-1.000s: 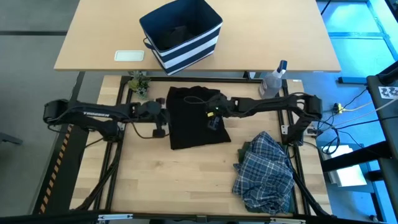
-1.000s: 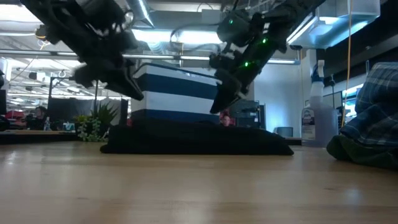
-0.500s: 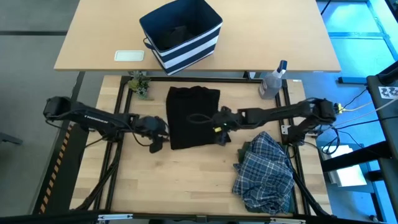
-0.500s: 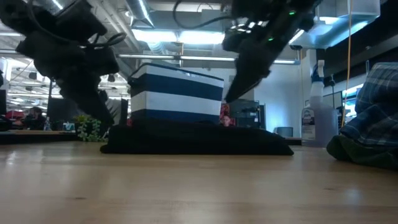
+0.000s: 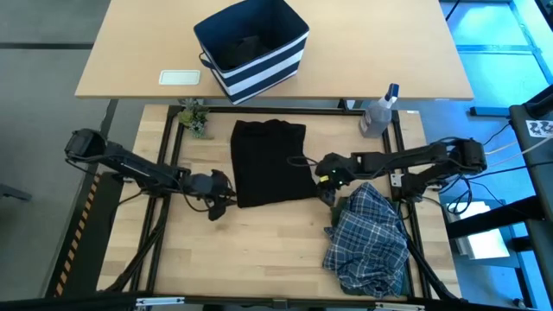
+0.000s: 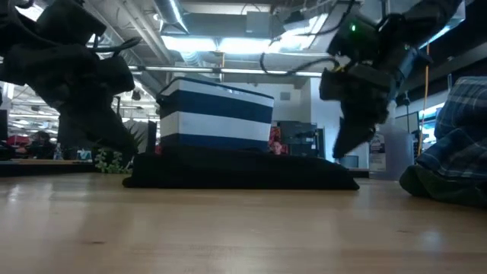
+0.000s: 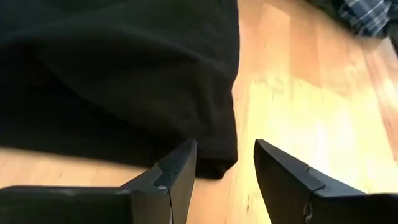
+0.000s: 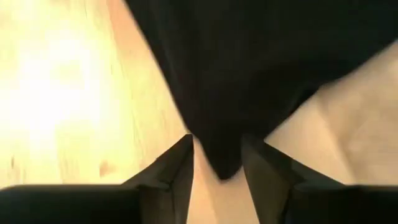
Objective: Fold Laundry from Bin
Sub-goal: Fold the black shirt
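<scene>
A black garment (image 5: 268,164) lies folded flat in the middle of the table. My left gripper (image 5: 219,204) is low at the garment's near left corner (image 7: 225,163). It is open, with one finger on each side of that corner. My right gripper (image 5: 327,188) is low at the near right corner (image 8: 219,163). It is also open, and the corner's tip lies in the gap between its fingers. The striped bin (image 5: 252,47) stands on the far table with dark cloth inside.
A plaid shirt (image 5: 367,238) is heaped over dark green cloth (image 6: 437,190) at the near right, close to my right gripper. A spray bottle (image 5: 378,112) and a small plant (image 5: 194,117) stand at the table's far edge. There is bare wood near and left of the black garment.
My left gripper has gone down and toward the near edge along the black garment's left side, to its near left corner. My right gripper has drawn back from over the garment's middle, toward the right and near edges, and has come down at the near right corner.
</scene>
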You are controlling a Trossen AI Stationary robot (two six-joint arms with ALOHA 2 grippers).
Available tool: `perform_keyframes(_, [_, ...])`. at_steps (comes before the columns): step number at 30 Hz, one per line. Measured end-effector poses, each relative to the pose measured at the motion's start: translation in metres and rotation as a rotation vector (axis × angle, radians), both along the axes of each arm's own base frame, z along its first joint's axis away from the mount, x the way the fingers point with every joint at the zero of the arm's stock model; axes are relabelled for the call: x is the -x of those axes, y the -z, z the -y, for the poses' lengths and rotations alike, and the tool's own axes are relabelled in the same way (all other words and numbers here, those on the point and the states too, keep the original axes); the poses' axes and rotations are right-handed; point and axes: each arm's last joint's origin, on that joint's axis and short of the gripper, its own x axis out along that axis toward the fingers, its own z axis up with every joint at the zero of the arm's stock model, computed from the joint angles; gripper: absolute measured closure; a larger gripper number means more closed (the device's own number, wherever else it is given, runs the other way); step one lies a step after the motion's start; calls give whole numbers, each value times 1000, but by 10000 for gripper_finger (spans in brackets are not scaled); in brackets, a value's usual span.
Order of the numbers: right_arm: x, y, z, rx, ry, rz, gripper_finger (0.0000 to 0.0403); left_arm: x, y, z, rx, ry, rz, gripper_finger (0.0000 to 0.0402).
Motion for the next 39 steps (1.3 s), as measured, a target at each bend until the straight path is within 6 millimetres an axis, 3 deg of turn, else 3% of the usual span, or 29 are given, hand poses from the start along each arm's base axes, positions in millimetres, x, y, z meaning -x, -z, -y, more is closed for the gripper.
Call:
perform_keyframes(14, [8,13,-2,-36,-33,-53,171,-12,22,4,31,-28,-35,245])
perform_keyframes(19, [9,13,-2,-35,-35,-69,170,-11,30,4,77,-62,-100,245])
perform_keyframes(29, [7,15,13,-33,-5,-48,171,-15,25,5,92,-79,-27,245])
perform_keyframes(39, [-11,45,17,-132,-73,-25,180,-16,25,3,60,-127,-5,245])
